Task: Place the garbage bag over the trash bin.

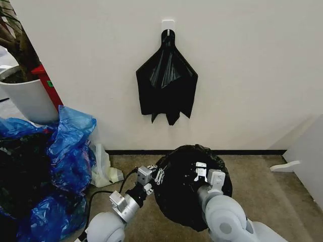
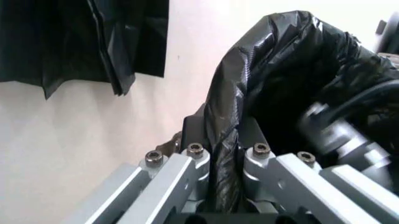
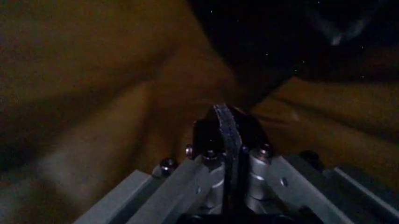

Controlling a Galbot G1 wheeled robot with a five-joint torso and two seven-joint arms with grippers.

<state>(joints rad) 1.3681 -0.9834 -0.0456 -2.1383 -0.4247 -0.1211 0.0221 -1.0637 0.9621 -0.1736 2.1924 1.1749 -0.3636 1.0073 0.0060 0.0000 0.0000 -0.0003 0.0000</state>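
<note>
The garbage bag (image 1: 189, 194) is glossy black and wrinkled, open at the top in front of me, bulging round in the head view. The trash bin is hidden beneath it. My left gripper (image 1: 157, 175) is at the bag's left edge; in the left wrist view it (image 2: 225, 154) is shut on a bunched fold of the black film (image 2: 281, 70). My right gripper (image 1: 201, 174) is inside the open bag, toward its right. The right wrist view shows it (image 3: 225, 126) shut on a thin sheet of the bag, with dark film all around.
A black kite-shaped bundle (image 1: 166, 85) hangs from a wall hook above the bag. Blue plastic bags (image 1: 70, 146) pile up at the left, below a white plant pot (image 1: 30, 98). A pale bag (image 1: 103, 169) lies by the baseboard. A white panel (image 1: 308, 156) stands at the right.
</note>
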